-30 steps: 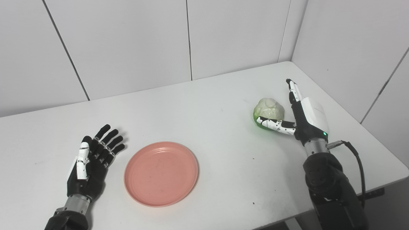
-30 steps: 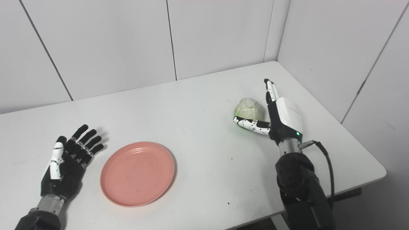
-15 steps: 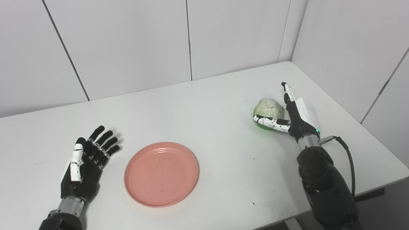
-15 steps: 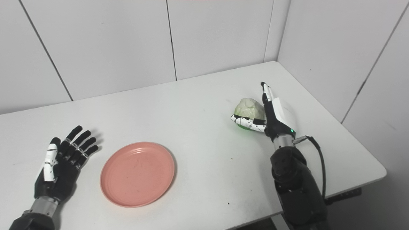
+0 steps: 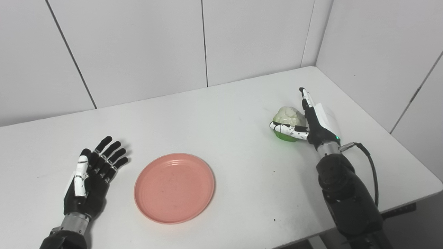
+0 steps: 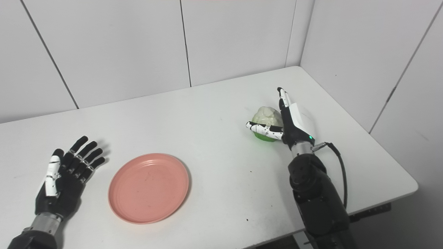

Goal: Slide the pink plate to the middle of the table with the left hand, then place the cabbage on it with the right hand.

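One cabbage [image 5: 288, 119] sits right of the table's [image 5: 221, 114] middle, well apart from the pink plate [image 5: 174, 188]. Your right hand [image 5: 313, 119] is pressed to its side, thumb across the front and fingers straight, so not yet clasped. It looks round, light and likely to roll, so wrap it low around its widest part. Your left hand [image 5: 90, 176] lies spread and empty beside the plate.

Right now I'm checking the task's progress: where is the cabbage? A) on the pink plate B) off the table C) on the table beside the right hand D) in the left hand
C: the cabbage sits against the right hand, far from the bare pink plate.
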Motion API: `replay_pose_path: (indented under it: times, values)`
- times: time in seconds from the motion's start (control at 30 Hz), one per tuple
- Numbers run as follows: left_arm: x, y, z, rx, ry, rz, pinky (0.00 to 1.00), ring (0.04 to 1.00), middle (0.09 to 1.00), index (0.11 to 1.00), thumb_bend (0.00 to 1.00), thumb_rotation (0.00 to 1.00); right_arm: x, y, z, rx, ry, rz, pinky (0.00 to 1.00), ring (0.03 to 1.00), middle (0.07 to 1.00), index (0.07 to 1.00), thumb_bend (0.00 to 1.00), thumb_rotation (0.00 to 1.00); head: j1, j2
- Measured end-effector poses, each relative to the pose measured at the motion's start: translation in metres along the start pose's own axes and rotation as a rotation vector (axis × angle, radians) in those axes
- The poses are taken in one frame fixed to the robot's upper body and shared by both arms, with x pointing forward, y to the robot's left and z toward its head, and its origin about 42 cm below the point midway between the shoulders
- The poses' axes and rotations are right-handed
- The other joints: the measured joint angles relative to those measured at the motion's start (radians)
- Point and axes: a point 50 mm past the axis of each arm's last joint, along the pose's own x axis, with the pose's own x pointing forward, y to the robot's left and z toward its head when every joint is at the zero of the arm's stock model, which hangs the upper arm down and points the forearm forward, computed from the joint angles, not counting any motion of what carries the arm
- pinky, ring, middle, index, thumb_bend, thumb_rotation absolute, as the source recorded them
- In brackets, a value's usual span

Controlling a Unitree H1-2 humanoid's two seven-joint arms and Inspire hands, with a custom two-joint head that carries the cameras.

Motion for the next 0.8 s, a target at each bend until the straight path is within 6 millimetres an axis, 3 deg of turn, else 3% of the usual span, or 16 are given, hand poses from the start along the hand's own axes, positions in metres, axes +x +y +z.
replay_pose_path:
  times: [0.8]
  values:
    - [-0.001, 0.003, 0.002, -0.016, -0.003, -0.004, 0.8, 0.824, 0.837, 0.828, 0.44, 1.0, 0.0, 0.009, -0.009, -0.069, 0.093, 0.054, 0.76, 0.953, 1.0, 0.998, 1.0, 0.5, -0.005, 0.014]
